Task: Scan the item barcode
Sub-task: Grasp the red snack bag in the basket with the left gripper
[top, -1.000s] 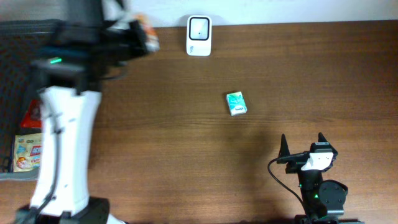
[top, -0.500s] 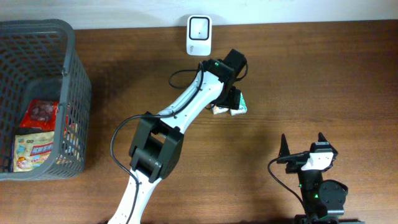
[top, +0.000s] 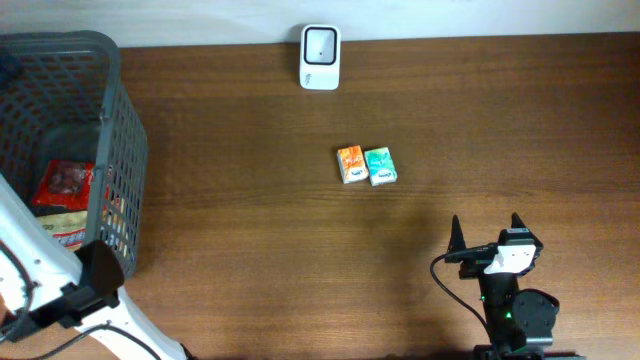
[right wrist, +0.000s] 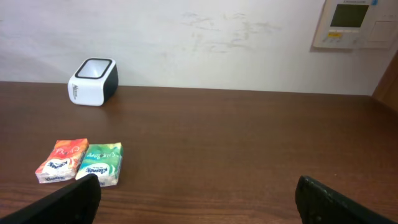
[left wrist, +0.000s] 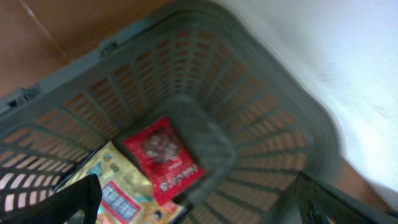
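The white barcode scanner (top: 320,57) (right wrist: 93,81) stands at the table's far edge. In the middle of the table an orange tissue pack (top: 350,163) (right wrist: 62,160) and a green one (top: 380,166) (right wrist: 101,163) lie side by side, touching. My left gripper (left wrist: 196,208) hangs open and empty above the grey basket (top: 112,120) (left wrist: 261,124), over a red snack packet (left wrist: 165,155) and a yellow packet (left wrist: 118,193). The right gripper (top: 486,228) (right wrist: 199,205) rests open near the front edge, well short of the packs, holding nothing.
The basket fills the table's left end, and its tall mesh walls rise around the packets inside (top: 62,190). The left arm (top: 60,285) reaches up from the front left corner beside it. A wall panel (right wrist: 351,23) hangs behind the table.
The left arm carried the orange pack from the back, set it down beside the green pack, opened, and swung left over the basket. The right arm has not moved.
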{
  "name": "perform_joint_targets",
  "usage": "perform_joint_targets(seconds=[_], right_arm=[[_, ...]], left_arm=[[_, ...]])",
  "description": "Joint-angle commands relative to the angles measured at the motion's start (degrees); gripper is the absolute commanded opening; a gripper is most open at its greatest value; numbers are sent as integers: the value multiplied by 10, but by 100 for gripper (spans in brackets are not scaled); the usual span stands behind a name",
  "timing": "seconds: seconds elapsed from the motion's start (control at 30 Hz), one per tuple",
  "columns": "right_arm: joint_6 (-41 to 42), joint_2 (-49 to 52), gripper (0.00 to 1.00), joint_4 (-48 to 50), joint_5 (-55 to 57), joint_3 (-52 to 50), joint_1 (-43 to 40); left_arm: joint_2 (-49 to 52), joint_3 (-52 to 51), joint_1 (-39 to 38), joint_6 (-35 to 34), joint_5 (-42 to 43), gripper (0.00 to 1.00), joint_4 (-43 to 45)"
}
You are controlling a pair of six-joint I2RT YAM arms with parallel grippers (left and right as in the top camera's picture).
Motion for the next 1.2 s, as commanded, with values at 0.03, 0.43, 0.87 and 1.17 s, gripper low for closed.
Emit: perform_joint_targets(seconds=[0.03, 0.43, 0.87, 1.17], right_arm=[[-3, -4, 99, -3, -5, -3, -3], [-3, -4, 99, -3, -5, -3, -3], [-3, -4, 99, -3, -5, -3, -3], [-3, -4, 99, -3, -5, -3, -3]], left_arm=[[1, -295, 20, 4, -4, 91, 133], [4, -765, 0, 49, -54, 62, 541], [-114, -580, 0, 49, 8, 0, 393], [-349, -539, -110, 50, 390, 0, 400]])
